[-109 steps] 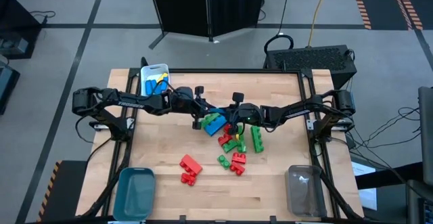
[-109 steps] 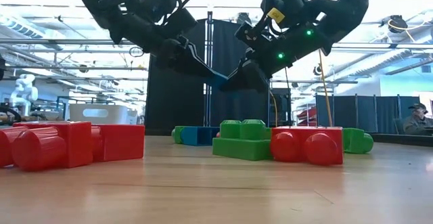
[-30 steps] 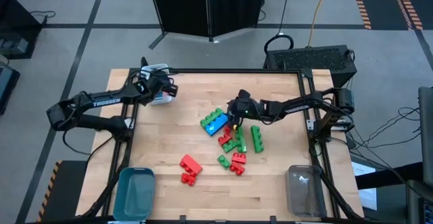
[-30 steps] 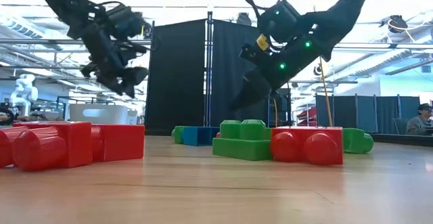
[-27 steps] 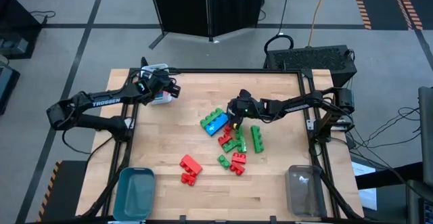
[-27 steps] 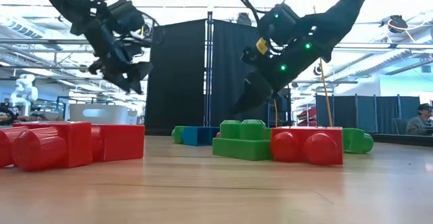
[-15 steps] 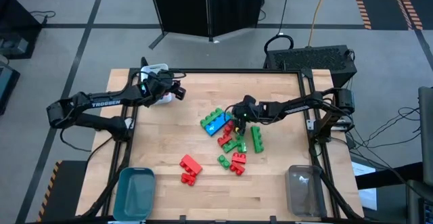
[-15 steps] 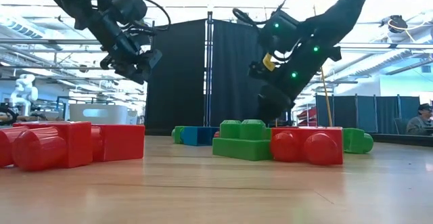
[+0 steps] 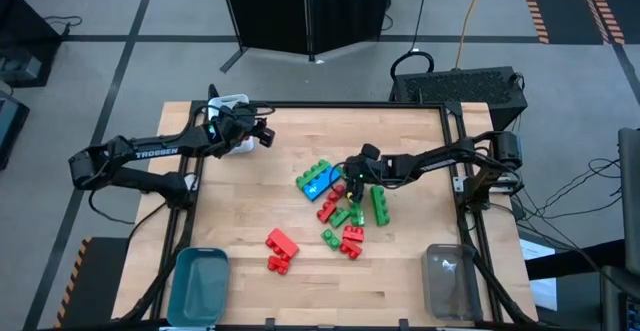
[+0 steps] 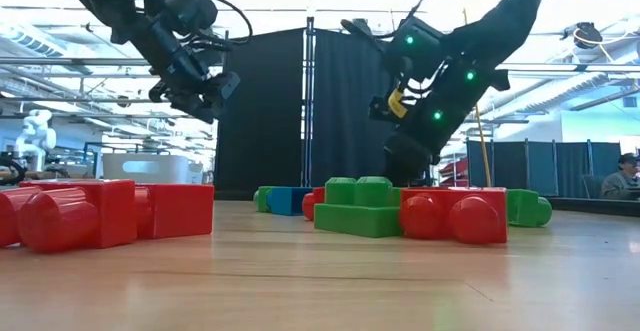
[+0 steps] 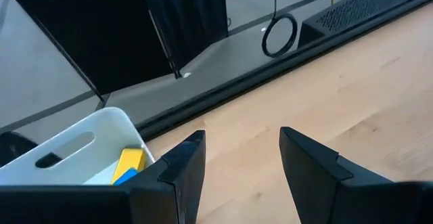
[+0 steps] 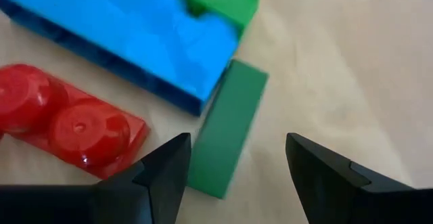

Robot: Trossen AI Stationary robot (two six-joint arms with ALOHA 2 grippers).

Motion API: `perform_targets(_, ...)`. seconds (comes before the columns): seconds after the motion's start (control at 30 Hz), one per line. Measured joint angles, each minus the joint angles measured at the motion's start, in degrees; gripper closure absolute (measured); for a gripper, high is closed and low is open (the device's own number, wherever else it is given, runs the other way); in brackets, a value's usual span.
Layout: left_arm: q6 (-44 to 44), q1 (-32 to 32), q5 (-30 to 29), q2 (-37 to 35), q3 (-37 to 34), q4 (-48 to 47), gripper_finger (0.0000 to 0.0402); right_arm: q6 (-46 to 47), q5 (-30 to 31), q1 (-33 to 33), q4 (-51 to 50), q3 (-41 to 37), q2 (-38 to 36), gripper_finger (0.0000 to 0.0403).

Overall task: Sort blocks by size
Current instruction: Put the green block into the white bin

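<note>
The blocks lie in a loose pile mid-table: a blue block (image 9: 317, 182) with a green block (image 9: 318, 169) against it, red ones, and a long green one (image 9: 380, 206). Two red blocks (image 9: 281, 250) lie apart, nearer the front. My right gripper (image 9: 350, 181) hangs open just above the pile. In its wrist view its fingers stand on either side of the end of a thin green bar (image 12: 226, 136), beside the blue block (image 12: 135, 41) and a red block (image 12: 74, 126). My left gripper (image 9: 262, 134) is open and holds nothing, in the air beside the white bin (image 11: 81, 149), which holds a yellow block (image 11: 128, 162).
A teal bin (image 9: 200, 286) stands at the near left corner and a clear bin (image 9: 450, 281) at the near right. In the low view, red blocks (image 10: 100, 213) lie close to the camera. Bare wood lies between the pile and the white bin.
My right gripper has come down toward the pile and tipped more steeply downward, opening. My left gripper has swung from mid-table to beside the white bin and risen slightly, opening wider. A red block in the pile has shifted a little to the left.
</note>
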Motion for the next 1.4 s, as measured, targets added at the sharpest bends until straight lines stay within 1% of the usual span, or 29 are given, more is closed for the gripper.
perform_targets(0.1,3.5,0.0,-0.05,-0.01,0.0,4.46,0.0223,1.04,-2.4,-0.24,0.89,0.02,1.92,0.0172)
perform_targets(0.17,3.83,-0.33,0.28,-0.01,0.0,6.39,0.0223,1.73,-2.5,-0.31,1.16,0.1,3.02,0.0172)
perform_targets(0.3,3.78,-0.56,1.63,-0.01,0.0,7.94,0.0223,2.47,-2.63,-0.67,1.54,0.15,3.82,0.0173)
perform_targets(0.4,3.75,-0.63,2.07,-0.01,0.0,7.92,0.0223,2.33,-2.65,-0.79,1.5,0.15,3.69,0.0184)
perform_targets(0.53,3.73,-0.63,2.37,-0.01,0.0,7.92,0.0223,2.09,-2.89,-0.79,1.52,0.13,3.64,0.0226)
perform_targets(0.63,3.61,-0.82,2.9,-0.01,0.0,7.92,0.0223,1.47,-2.84,-0.79,1.53,0.13,3.66,0.0274)
perform_targets(0.7,3.84,-1.16,4.65,-0.01,0.0,8.0,0.0223,1.21,-2.49,-0.79,1.68,0.11,3.68,0.0308)
perform_targets(0.73,4.25,-1.41,5.79,-0.01,0.0,8.35,0.0223,1.16,-1.93,-0.81,1.85,0.09,3.68,0.0322)
perform_targets(0.77,5.05,-1.56,6.99,-0.01,0.0,8.97,0.0223,1.14,-1.01,-0.83,2.09,0.09,3.69,0.0323)
perform_targets(0.97,11.3,-3.23,16.73,-0.01,0.0,13.04,0.0223,-0.35,4.19,-0.85,3.5,-0.12,3.52,0.0323)
perform_targets(1.07,14.27,-4.33,20.3,0.01,0.0,14.6,0.0223,-3.69,4.7,-0.8,6.4,-0.2,2.62,0.0323)
perform_targets(1.13,14.13,-5.14,20.71,0.09,0.0,15.42,0.0223,-6.46,6.74,-0.12,8.56,-0.17,1.78,0.0323)
perform_targets(1.2,13.94,-5.7,20.8,0.27,0.0,15.97,0.0223,-9.96,11.38,0.91,9.76,-0.09,1.37,0.0323)
perform_targets(1.3,10.81,-6.05,20.9,0.62,0.0,16.67,0.0223,-16.54,17.78,2.43,12.31,-0.09,1.05,0.0323)
perform_targets(1.4,6.79,-6.01,20.93,1.2,0.0,17.34,0.0223,-22.65,20.52,3.62,15.3,-0.09,0.97,0.0323)
